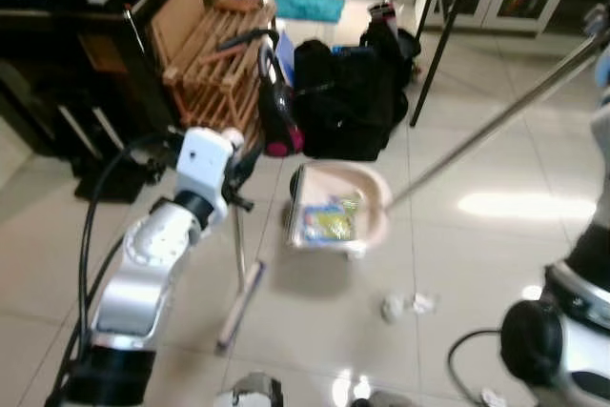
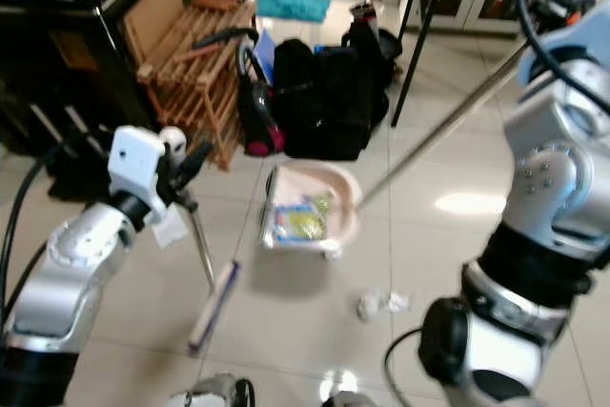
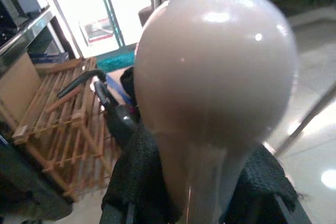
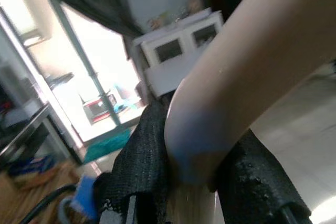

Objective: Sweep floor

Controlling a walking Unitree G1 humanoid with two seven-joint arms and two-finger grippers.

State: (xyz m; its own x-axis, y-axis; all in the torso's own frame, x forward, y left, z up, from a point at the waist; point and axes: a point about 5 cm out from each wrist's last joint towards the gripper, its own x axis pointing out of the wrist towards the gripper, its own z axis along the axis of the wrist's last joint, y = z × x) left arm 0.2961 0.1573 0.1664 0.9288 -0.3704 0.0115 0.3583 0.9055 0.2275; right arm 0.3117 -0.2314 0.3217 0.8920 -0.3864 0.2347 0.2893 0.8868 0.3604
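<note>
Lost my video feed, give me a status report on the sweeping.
Left gripper shut on broom handle. Right gripper shut on dustpan handle. Dustpan held off floor, wrappers inside. Crumpled paper unswept beside it; black bags close behind.

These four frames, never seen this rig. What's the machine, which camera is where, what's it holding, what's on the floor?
It is a humanoid robot with two silver arms. The two wide pictures come from its head camera, looking down at the tiled floor. The two close-ups come from wrist cameras looking along each gripper. The left gripper grips the rounded top of a short broom. The right gripper is closed around the long handle of a pink dustpan, which holds a yellow wrapper. Crumpled white paper lies on the tiles beside the dustpan.
</note>
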